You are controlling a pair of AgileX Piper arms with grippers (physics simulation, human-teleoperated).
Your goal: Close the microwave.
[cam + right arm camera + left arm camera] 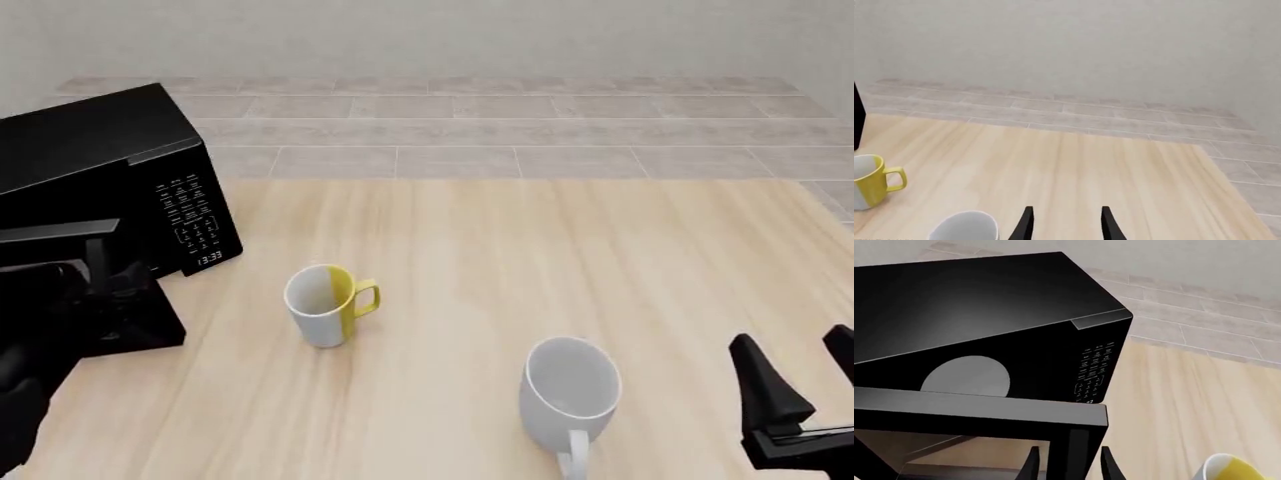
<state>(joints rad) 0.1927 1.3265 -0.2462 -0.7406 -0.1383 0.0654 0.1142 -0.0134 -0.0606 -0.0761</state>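
The table carries the microwave at its far left, door swung open. The left gripper straddles the door's free edge, jaws spread. The right gripper hovers near right, jaws spread. A yellow mug and white mug stand between.

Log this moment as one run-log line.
microwave: door open | left claw: open, straddling door's free edge | right claw: open, idle near white mug | yellow-and-white mug: upright mid-table
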